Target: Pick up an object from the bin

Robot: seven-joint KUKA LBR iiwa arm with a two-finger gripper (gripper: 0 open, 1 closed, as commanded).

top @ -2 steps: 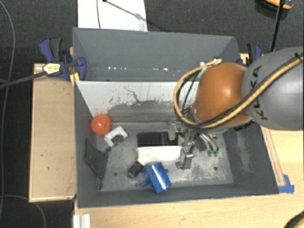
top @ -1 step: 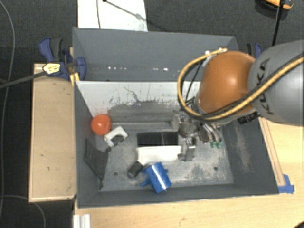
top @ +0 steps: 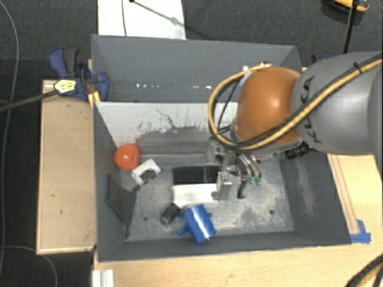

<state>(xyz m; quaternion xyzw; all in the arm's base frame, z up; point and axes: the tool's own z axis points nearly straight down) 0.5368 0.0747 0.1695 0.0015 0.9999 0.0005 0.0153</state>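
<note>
Orange-capped and looped with yellow cable, the arm's wrist (top: 266, 109) hangs over the right half of the grey metal bin (top: 311, 220). Its gripper (top: 233, 193) is down near the floor with the two fingers standing apart and nothing between them. The left finger is at the right end of a white flat slab (top: 192, 194) lying mid-bin, just in front of a black flat slab (top: 192, 175). A blue cylinder (top: 198, 223) and a small black block (top: 170, 214) lie near the front wall. An orange ball (top: 127, 156), a small white-and-grey piece (top: 145, 171) and a dark wedge (top: 121, 201) sit to the left. The bin's floor is scuffed and speckled and its back wall is streaked with scratches. Dark carpet (top: 36, 28) lies behind the bin.
</note>
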